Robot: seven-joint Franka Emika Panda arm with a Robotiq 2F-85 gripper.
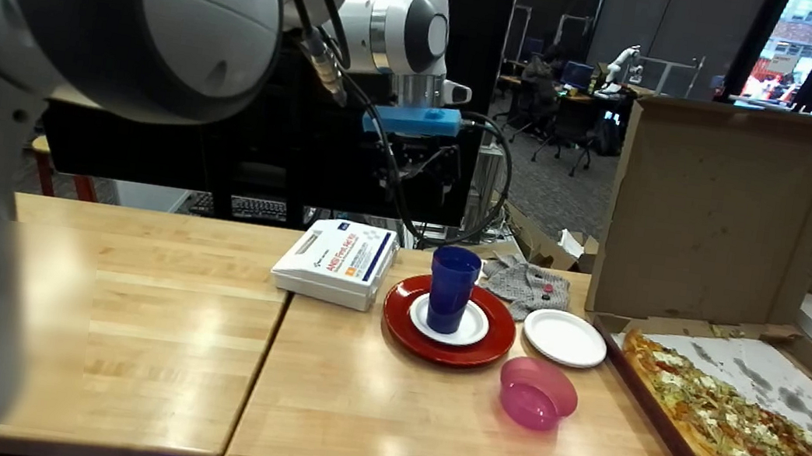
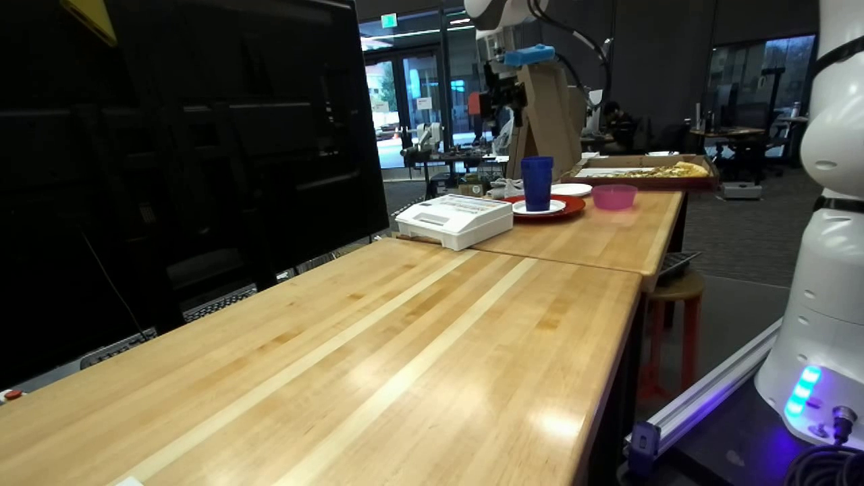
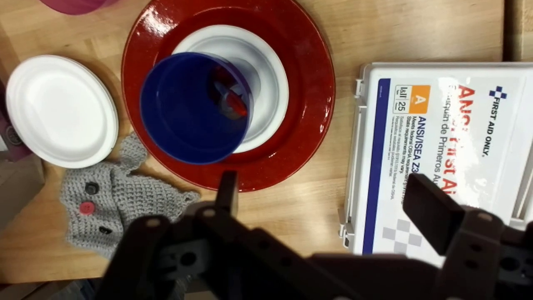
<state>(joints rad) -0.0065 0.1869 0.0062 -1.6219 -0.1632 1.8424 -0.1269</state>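
Observation:
My gripper [image 3: 322, 196] is open and empty, high above the table; it also shows in both exterior views [image 1: 420, 171] [image 2: 503, 101]. Below it, a blue cup [image 1: 451, 289] [image 2: 537, 183] [image 3: 183, 112] stands upright on a small white plate [image 1: 472, 325] [image 3: 272, 96]. That plate lies on a red plate [image 1: 400, 329] [image 2: 574, 206] [image 3: 310, 104]. A red patch shows inside the cup; I cannot tell what it is. A white first aid kit [image 1: 340, 255] [image 2: 459, 219] [image 3: 441, 146] lies beside the red plate, partly behind one finger in the wrist view.
White plates [image 1: 564, 337] [image 2: 572, 190] [image 3: 62, 110], a pink bowl [image 1: 537, 393] [image 2: 614, 197] [image 3: 77, 4] and a grey knitted animal [image 1: 527, 287] [image 3: 145, 196] lie near the red plate. An open pizza box [image 1: 720, 222] holds pizza [image 1: 747, 438]. A large black screen [image 2: 182, 135] stands behind the tables.

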